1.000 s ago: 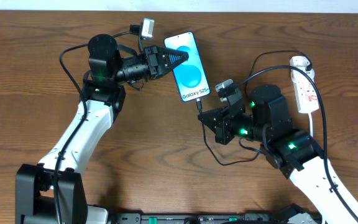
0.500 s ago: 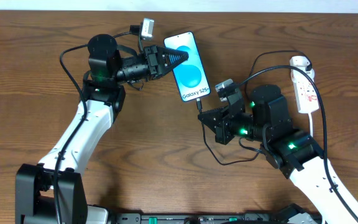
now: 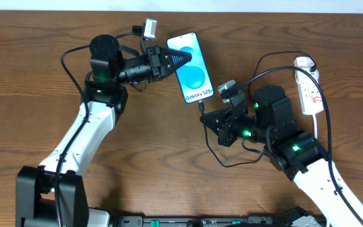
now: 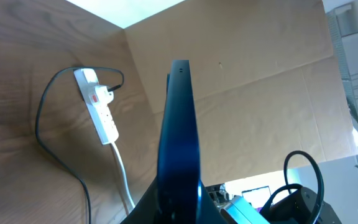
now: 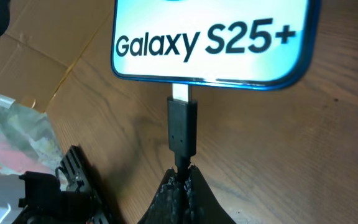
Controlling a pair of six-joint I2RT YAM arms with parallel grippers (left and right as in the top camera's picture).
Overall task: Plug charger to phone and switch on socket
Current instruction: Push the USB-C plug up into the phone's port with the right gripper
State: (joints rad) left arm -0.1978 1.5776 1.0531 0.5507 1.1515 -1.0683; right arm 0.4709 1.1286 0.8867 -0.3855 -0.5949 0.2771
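**Two grippers clenched, plug at the phone's port**

Two arms meet at the phone [image 3: 191,68], which is held screen-up toward 12 o'clock above the wooden table [image 3: 30,75]. The left gripper [image 3: 176,60] comes in from 9 o'clock and is clamped on the phone's long edge. The right gripper [image 3: 204,115], at the phone's 6 o'clock, is pinched shut on the charger [image 5: 182,130] just behind its plug. The plug's silver tip touches the port under "Galaxy S25+", with a sliver of metal showing.

The black cable loops on the table under the right arm, and another arc of it runs to the far end of the socket [image 3: 309,91]. The socket lies at the phone's 3 o'clock, well apart. The right arm's bulky wrist sits at the socket's 9 o'clock, and its white cord [image 3: 326,129] trails toward 6 o'clock. Cardboard [image 5: 36,43] lies at the table edge.
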